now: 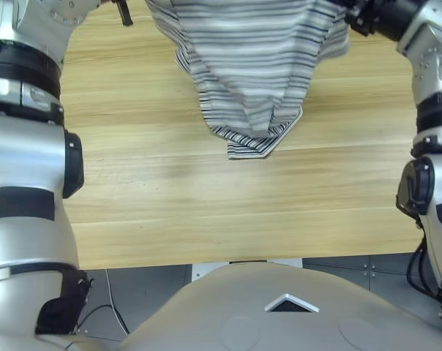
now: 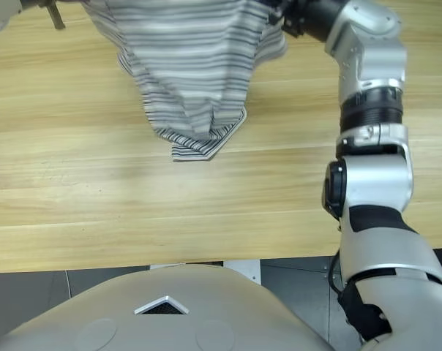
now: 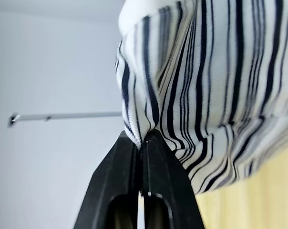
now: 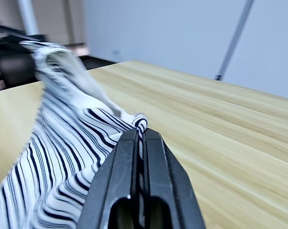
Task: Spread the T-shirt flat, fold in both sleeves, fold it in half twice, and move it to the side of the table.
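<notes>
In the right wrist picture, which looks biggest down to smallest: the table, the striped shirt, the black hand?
1. table
2. striped shirt
3. right hand, pinching the shirt; it sits nearest the camera, which enlarges it.

grey floor tiles (image 1: 338, 269) down front, a thin black cable (image 1: 113, 301) trailing over them. behind there's a plain pale wall (image 3: 53, 57) with a slim metal rod (image 3: 67, 115) across it, plus some dark furniture (image 4: 10, 62).

The T-shirt (image 1: 250, 66) is white with thin black and grey stripes, the table (image 1: 170, 190) pale yellow wood grain, the left gripper (image 3: 143, 139) and right gripper (image 4: 140, 134) black.
</notes>
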Robot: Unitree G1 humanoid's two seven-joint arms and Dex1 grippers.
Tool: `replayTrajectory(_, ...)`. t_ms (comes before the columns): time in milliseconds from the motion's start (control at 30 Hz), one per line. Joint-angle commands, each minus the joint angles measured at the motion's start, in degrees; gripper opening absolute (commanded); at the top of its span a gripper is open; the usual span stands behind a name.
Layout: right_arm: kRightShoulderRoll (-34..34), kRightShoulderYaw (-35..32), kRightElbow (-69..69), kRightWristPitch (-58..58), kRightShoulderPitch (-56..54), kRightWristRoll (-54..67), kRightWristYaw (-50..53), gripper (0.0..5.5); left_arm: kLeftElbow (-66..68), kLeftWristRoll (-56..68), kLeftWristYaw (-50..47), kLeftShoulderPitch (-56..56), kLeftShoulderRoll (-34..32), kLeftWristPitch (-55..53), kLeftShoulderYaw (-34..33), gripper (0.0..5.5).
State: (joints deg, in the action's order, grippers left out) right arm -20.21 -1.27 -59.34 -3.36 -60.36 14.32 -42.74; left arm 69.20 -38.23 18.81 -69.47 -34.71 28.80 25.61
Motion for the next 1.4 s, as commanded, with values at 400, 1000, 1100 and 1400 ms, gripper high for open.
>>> replayTrajectory(400, 5.3, -13.8, -15.8, 13.6, -18.3, 0.3, 1.3, 0.10, 7.5, 4.6, -24.2, -16.6, 3.8, -4.2, -7.4, 0.12)
replayTrajectory(1000, -6.7, 2.4, 50.4, -16.9, 42.5, 13.1, -49.2, 0.10, -75.8, 54.8, 43.6, 56.3, -34.0, -0.3, -7.7, 0.12)
replayTrajectory(1100, -8.5, 6.4, 54.8, -13.4, 48.8, 8.1, -47.6, 0.10, -76.8, 48.4, 42.8, 59.2, -30.2, -3.6, -5.0, 0.12)
replayTrajectory(1400, -12.6, 15.0, 52.2, -3.0, 55.9, -2.2, -42.6, 0.10, -70.5, 34.9, 43.4, 67.6, -24.3, -6.9, 0.1, 0.31)
